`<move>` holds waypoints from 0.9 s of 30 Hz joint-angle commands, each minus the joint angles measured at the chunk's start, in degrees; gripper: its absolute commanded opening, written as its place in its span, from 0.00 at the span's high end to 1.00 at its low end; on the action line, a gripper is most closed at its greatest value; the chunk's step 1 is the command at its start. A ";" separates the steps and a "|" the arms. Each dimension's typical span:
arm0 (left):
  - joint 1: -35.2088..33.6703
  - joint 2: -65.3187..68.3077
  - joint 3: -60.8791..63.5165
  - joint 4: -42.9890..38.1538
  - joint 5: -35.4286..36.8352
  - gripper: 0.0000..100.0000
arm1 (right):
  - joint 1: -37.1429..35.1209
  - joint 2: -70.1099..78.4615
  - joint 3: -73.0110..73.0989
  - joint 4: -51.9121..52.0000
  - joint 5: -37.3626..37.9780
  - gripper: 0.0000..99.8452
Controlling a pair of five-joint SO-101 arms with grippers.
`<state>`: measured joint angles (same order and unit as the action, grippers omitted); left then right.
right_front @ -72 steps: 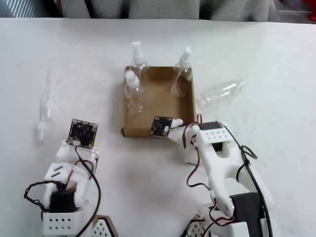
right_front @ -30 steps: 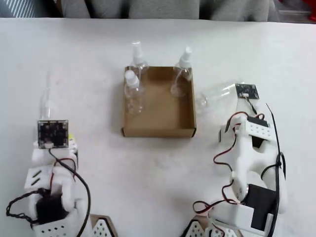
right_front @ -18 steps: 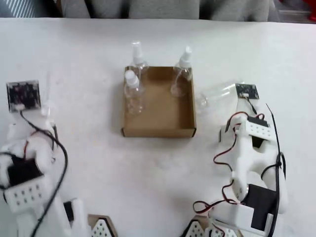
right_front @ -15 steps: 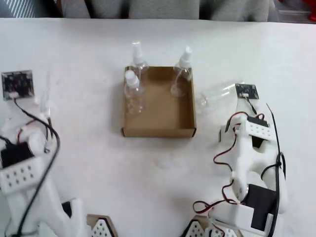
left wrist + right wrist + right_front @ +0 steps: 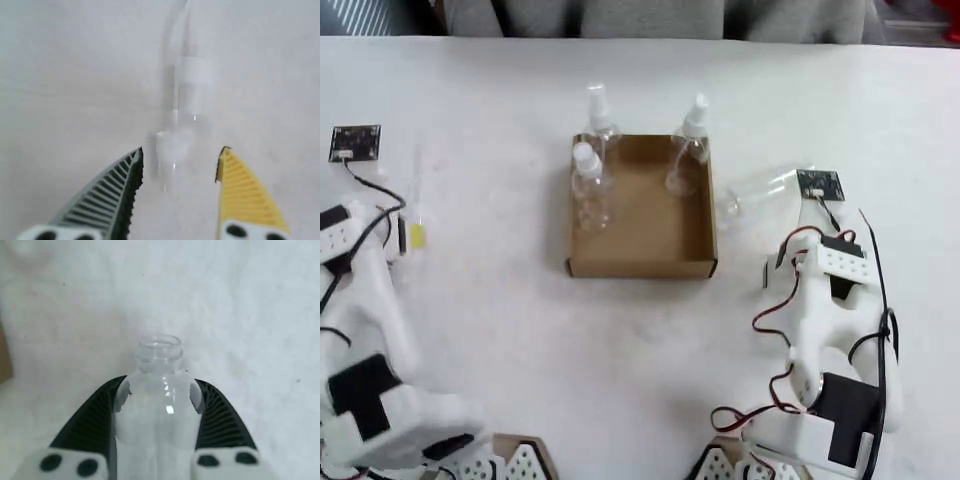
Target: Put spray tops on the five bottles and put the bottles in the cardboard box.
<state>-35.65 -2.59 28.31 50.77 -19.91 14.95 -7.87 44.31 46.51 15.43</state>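
Note:
A loose spray top with its thin tube lies on the white table at the far left. My left gripper hangs open just above it, grey and yellow fingers on either side. At the right of the cardboard box, a clear bottle without a top lies on its side. My right gripper is shut on its shoulders. Two bottles with spray tops stand in the box. A third stands at its back left corner.
The white arm bases take up the near corners of the table. The table's far edge runs along the back, with grey fabric behind it. Bare table lies between the box and the arms.
The left arm has swung left and away from the near edge, ending over the spray top. The right arm moved from the box's front to the lying bottle, then stayed still.

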 commanded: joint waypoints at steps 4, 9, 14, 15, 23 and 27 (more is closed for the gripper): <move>-0.84 14.37 -12.04 -1.32 -0.53 0.75 | 0.48 -0.22 -0.26 -1.01 0.00 0.98; -0.84 22.29 -15.30 -1.32 -0.53 0.75 | 0.48 -0.22 -0.26 -1.01 0.00 0.98; -0.84 25.89 -15.03 -2.99 -0.53 0.79 | 0.48 -0.22 -0.26 -1.80 0.00 0.98; -0.84 26.07 -15.03 -2.99 -0.53 0.83 | 0.57 -0.22 -0.26 -1.80 0.00 0.98; -3.03 25.71 -17.67 -0.53 -0.62 0.97 | 0.66 -0.22 -0.26 -1.80 0.00 0.98; -6.02 23.34 -23.21 3.60 -0.62 0.98 | 0.66 -0.22 -0.26 -1.80 0.00 0.98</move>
<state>-35.47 22.81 11.69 52.09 -19.74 14.95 -7.87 44.31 45.45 15.43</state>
